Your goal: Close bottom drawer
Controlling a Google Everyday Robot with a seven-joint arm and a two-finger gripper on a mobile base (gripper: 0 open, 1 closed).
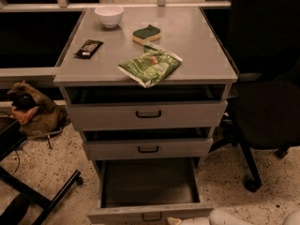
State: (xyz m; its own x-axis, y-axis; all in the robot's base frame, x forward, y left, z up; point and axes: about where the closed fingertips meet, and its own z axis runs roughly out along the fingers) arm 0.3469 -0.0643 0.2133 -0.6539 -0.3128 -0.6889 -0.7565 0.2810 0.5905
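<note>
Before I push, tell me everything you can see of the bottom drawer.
The bottom drawer is grey and metal-looking, the lowest of three, and stands pulled far out. Its dark interior shows nothing inside. The shallow front panel carries a small dark loop handle, wholly in view just above the picture's lower edge. The hand sits low against the panel's right part; whether it touches is unclear.

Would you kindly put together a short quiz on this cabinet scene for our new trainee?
1. True or false: the bottom drawer is fully shut.
2. Where is the gripper? A) at the top drawer's handle B) low, at the bottom drawer's front C) beside the chair's wheels
3. What stands at the back left of the cabinet top?
Key: 1 false; 2 B; 3 the white bowl.
</note>
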